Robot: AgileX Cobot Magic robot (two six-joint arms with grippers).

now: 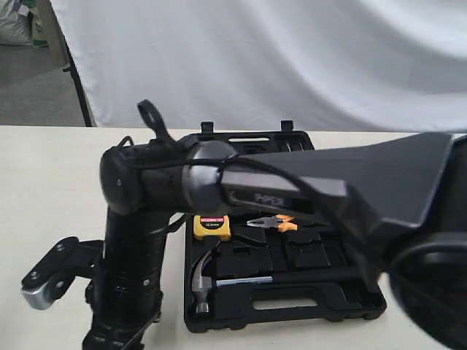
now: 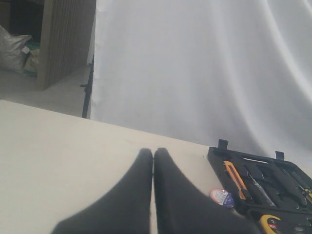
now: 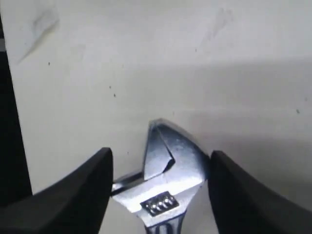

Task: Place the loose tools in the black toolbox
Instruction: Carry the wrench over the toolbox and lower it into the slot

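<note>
The adjustable wrench (image 3: 170,170) shows its silver head between the two black fingers of my right gripper (image 3: 161,180), which is shut on it just over the pale table. My right arm (image 1: 292,182) reaches across the open black toolbox (image 1: 292,312) to the view's lower left. The claw hammer (image 1: 202,275) lies in the toolbox's front half, its handle pointing right. The small tape roll (image 2: 223,197) sits on the table just beside the toolbox (image 2: 215,157). My left gripper (image 2: 153,153) is shut with nothing in it, above bare table left of the toolbox.
A yellow tape measure (image 1: 211,227) and orange-handled pliers (image 1: 274,223) rest in the toolbox. An orange utility knife (image 2: 235,178) lies in its far half. A white curtain (image 1: 277,58) hangs behind the table.
</note>
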